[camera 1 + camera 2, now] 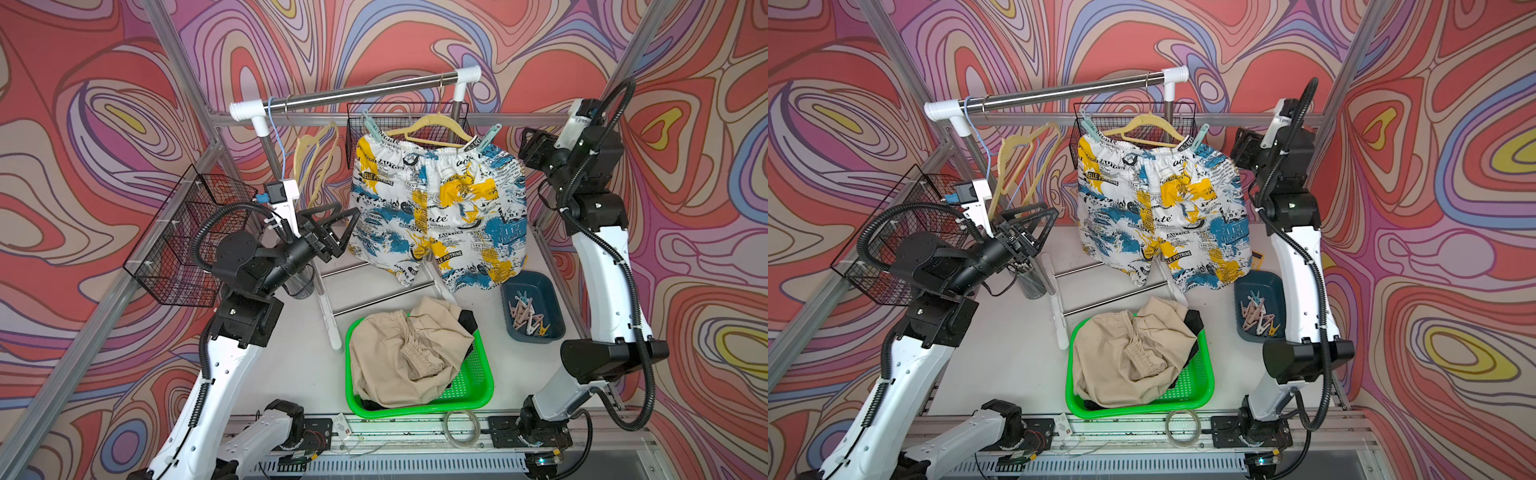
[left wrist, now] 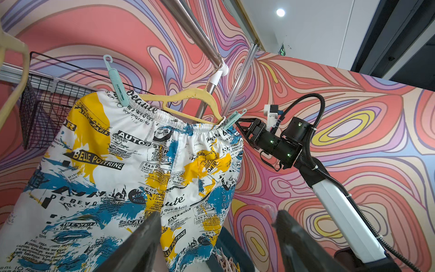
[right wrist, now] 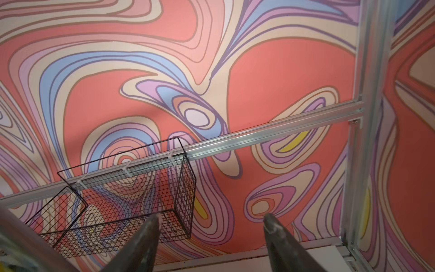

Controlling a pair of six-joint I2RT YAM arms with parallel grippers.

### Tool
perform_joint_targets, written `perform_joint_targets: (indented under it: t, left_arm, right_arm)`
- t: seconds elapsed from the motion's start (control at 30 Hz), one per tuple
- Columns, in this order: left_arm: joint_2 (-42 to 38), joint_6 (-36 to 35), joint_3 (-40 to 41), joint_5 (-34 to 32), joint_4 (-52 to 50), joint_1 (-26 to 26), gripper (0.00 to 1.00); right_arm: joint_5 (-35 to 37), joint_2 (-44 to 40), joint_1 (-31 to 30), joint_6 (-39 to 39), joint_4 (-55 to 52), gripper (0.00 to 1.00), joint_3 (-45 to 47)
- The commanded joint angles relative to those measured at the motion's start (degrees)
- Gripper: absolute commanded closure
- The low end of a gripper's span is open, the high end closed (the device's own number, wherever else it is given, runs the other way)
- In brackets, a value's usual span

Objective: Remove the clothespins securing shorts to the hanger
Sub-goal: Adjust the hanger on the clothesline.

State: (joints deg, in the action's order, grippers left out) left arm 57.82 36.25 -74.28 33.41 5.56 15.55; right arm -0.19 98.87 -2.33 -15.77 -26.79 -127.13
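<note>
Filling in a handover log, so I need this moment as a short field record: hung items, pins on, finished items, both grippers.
Hanging: printed shorts on yellow hanger
Pins on waistband: mint clothespin toward left arm; mint clothespin toward right arm
Green basket: beige shorts over black shorts
Blue bin: loose clothespins
Left gripper: open, empty
Right gripper: open, empty
</note>
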Motion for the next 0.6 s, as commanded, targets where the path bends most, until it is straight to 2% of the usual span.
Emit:
perform_joint_targets:
  t: [0.0, 0.23, 0.4, 0.57]
  left_arm:
    - [0.3, 1.3, 0.5, 1.9, 2.8, 0.4, 0.21]
    - [1.0, 1.3, -0.3, 2.8, 3.0, 0.9, 0.21]
    - [2.2, 1.1, -1.3, 2.8, 2.7, 1.9, 0.21]
    - [5.0, -5.0, -5.8, -0.8, -5.2, 5.7, 0.21]
  right_arm:
    - [-7.2, 1.9, 0.1, -0.9, -4.0, 0.28, -0.1]
    - [-17.4, -0.9, 0.5, -2.1, -3.4, 0.28, 7.0]
    - [-26.2, -6.1, 0.5, -6.6, 3.6, 0.28, 16.3]
    - [-34.3, -9.6, 0.5, -12.3, 11.4, 0.28, 22.7]
